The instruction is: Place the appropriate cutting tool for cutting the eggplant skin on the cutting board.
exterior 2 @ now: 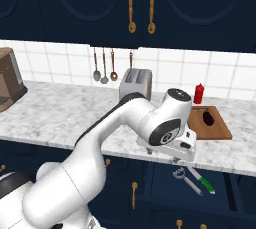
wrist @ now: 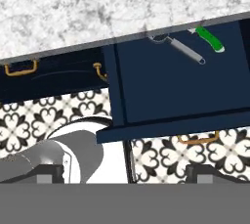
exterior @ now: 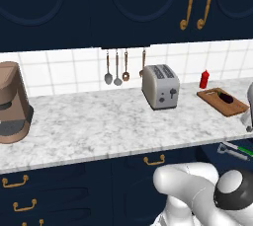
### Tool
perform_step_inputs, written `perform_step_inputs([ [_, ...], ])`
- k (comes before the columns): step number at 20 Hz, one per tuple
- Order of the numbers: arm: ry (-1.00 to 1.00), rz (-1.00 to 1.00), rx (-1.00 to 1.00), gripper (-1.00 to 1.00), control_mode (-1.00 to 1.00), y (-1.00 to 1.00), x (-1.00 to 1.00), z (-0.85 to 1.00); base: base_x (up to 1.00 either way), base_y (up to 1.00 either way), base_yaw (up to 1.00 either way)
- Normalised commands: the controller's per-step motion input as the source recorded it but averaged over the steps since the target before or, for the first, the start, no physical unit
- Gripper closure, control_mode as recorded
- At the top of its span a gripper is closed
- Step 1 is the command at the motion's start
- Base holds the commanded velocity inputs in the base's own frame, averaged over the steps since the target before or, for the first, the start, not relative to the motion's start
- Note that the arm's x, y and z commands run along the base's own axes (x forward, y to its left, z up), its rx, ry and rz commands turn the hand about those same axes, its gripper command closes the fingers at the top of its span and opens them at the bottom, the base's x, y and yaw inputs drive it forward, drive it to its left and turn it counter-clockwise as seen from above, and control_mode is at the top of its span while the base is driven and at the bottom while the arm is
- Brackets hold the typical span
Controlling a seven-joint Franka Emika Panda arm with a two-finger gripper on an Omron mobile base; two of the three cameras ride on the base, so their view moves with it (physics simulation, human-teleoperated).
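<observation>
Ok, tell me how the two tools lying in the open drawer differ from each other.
The peeler is silvery-grey metal all over; the knife has a green handle and a pale blade. The peeler ends in a looped head, the knife in a straight, plain blade. In the right base view the peeler lies left of the knife. Both are slender hand tools lying side by side in the open drawer below the counter edge.

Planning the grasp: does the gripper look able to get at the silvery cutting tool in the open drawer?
Probably yes: the cutting tool lies uncovered in the open drawer beside the green-handled tool, nothing over it.
</observation>
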Motion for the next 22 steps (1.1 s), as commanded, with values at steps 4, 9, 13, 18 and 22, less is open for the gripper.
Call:
perform_step_inputs([
  [4,0.01,0.0,0.06,-1.0,-1.0,-0.97,-0.4,-0.41,0.0,0.0,0.0],
  [9,0.05,0.0,0.0,-1.0,-1.0,-0.42,-0.04,-0.61,0.0,0.0,0.0],
  [13,0.19,0.0,0.0,-1.0,-1.0,-0.12,0.16,-0.57,0.0,0.0,0.0],
  [18,0.1,0.0,0.0,-1.0,-1.0,-0.29,0.24,-0.61,0.0,0.0,0.0],
  [22,0.01,0.02,0.03,-1.0,-1.0,-0.33,0.36,-0.59,0.0,0.0,0.0],
])
